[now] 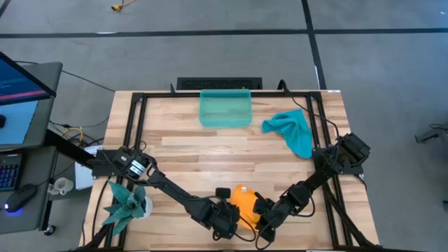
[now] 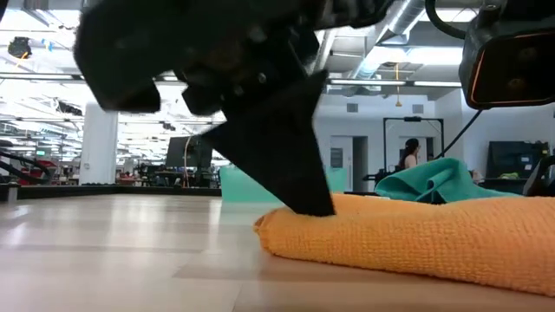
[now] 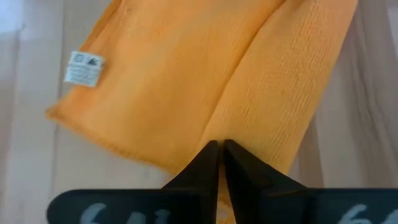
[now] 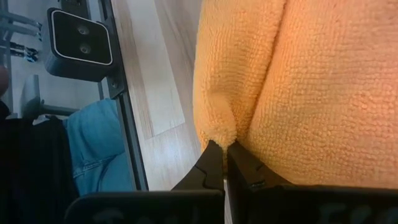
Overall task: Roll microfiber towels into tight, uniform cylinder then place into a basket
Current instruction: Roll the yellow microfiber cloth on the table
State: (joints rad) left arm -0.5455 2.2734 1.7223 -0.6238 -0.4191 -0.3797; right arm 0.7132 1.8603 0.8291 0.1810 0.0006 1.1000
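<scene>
At the table's near edge, our left gripper [image 1: 225, 225] and right gripper [image 1: 264, 222] pinch the orange towel [image 1: 245, 203], partly rolled. The teal towel [image 1: 294, 131] waits unrolled beside the basket [image 1: 225, 108], which holds nothing yet.

Orange towel [image 1: 244, 204] — white tag [image 3: 84, 68], teal towel [image 1: 292, 130], sea-green basket [image 1: 225, 108]

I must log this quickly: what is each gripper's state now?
Left gripper: shut on the orange towel.
Right gripper: shut on the orange towel.
</scene>
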